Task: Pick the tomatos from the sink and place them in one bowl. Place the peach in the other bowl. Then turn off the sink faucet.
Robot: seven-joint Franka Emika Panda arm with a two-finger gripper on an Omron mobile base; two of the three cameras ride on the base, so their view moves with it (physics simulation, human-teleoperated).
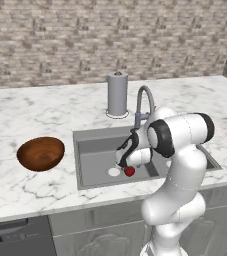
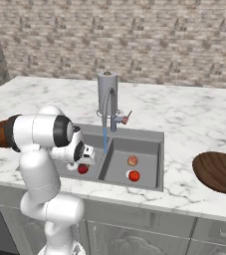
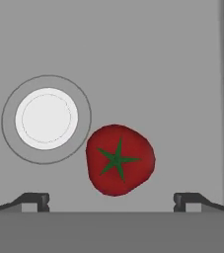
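One tomato (image 3: 119, 159), red with a green star, lies on the floor of the sink's (image 1: 92, 150) left basin beside the white drain (image 3: 46, 118). My gripper (image 3: 111, 200) hangs just above it, open, its fingertips (image 3: 34, 200) wide apart and nothing between them. The same tomato (image 1: 129, 171) (image 2: 83, 169) shows below the gripper (image 1: 126, 164) (image 2: 85, 161) in both base views. A second tomato (image 2: 134, 175) and the pale peach (image 2: 132, 160) lie in the right basin. One wooden bowl (image 1: 40, 152) stands left of the sink, the other bowl (image 2: 219, 172) to its right. Water streams from the sink faucet (image 2: 109, 107).
A grey upright cylinder (image 1: 117, 94) stands behind the sink next to the faucet (image 1: 144, 100). The marble counter (image 1: 30, 110) runs wide on both sides, backed by a brick wall. The basin divider (image 2: 104, 162) rises right of the gripper.
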